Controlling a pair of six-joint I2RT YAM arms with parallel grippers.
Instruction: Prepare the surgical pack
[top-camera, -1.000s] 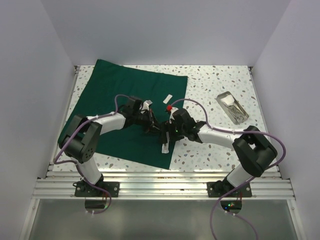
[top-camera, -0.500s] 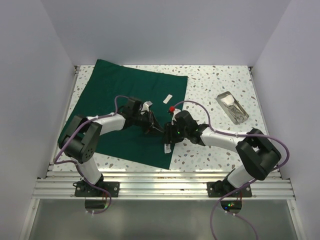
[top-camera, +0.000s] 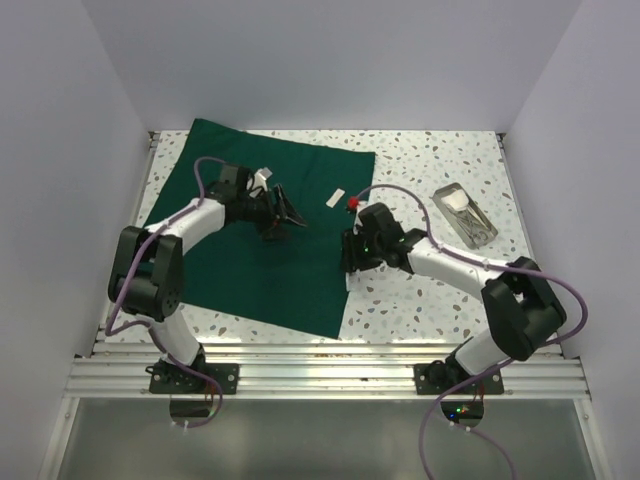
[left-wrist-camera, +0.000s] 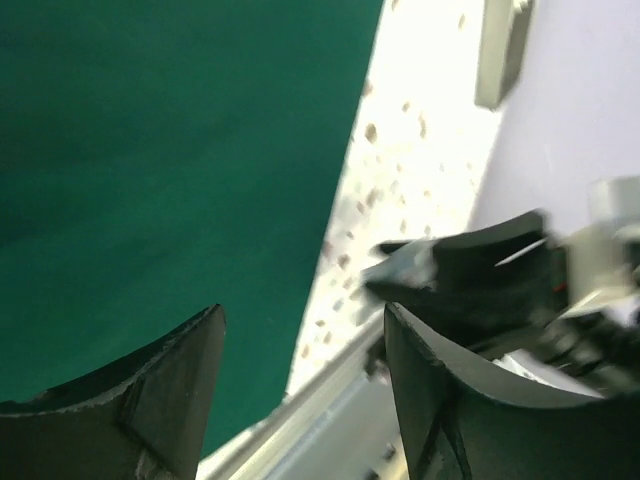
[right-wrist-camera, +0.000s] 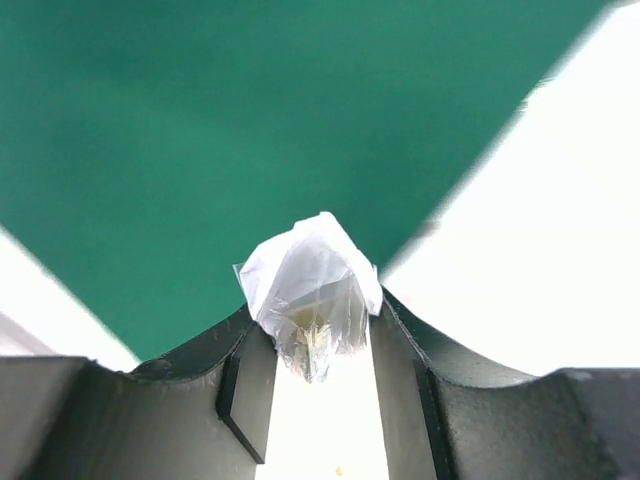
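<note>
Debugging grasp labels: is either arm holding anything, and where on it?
Right jaws pinch a crumpled clear plastic packet by one end; the rest sticks out past the tips. Left jaws open, holding nothing.

The drape (top-camera: 250, 280) lies across the left half of the table (top-camera: 430, 160), with a small strip (top-camera: 337, 197) on it near its right edge. The tray (top-camera: 443, 207) sits at the right of the frame. The right gripper (top-camera: 348, 258), pinching a packet (right-wrist-camera: 315, 290), is at the drape's right edge.
</note>
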